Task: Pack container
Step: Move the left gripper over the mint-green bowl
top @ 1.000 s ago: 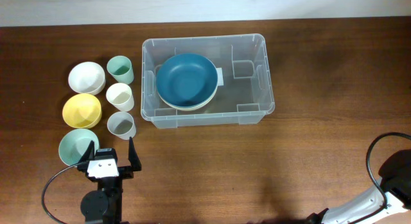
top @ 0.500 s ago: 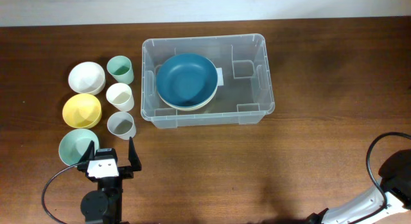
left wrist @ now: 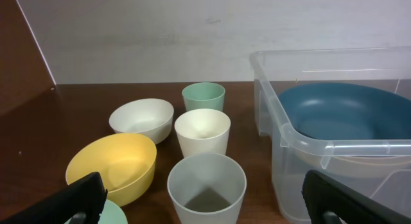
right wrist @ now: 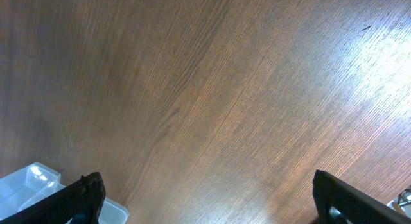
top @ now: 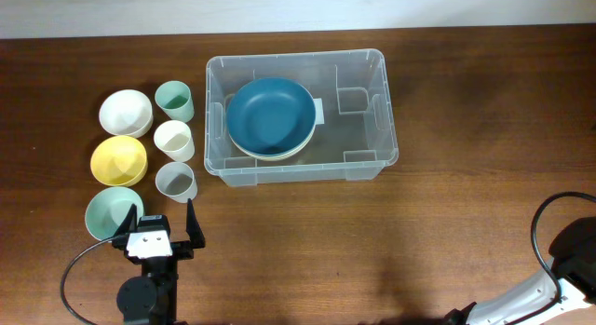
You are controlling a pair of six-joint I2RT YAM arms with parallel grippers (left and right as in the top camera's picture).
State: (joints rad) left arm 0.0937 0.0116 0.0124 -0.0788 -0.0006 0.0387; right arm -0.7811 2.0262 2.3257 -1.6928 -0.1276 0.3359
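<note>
Looking down on the tabletop (top: 447, 223), we have the container (top: 298, 55) sitting close to the far edge, about midway along it, upright and open at the top; inside, over at its left end, a blue bowl (top: 271, 115) rests in a cream bowl (top: 279, 155) whose rim just peeps out beneath it; the right half of the container's floor is bare.

Over towards the left edge, two short columns stand on the wood; nearest that edge run the white bowl (top: 126, 112), the yellow bowl (top: 119, 160) and the pale green bowl (top: 112, 211), from far to near; just beside them, between bowls and container, come the green cup (top: 174, 101), the cream cup (top: 173, 140) and the grey cup (top: 176, 182), all upright, mouths up, none touching the container.

Down by the near edge, the left gripper (top: 161, 211) hovers just short of the grey cup and the pale green bowl, jaws spread wide, nothing between them; its wrist view looks straight over the grey cup.

The right gripper (right wrist: 209, 201) is wide open too and holds nothing; its arm sits at the near right corner, well apart from everything; its camera sees mostly bare wood, plus a sliver of clear plastic at lower left, probably a corner of the container.
</note>
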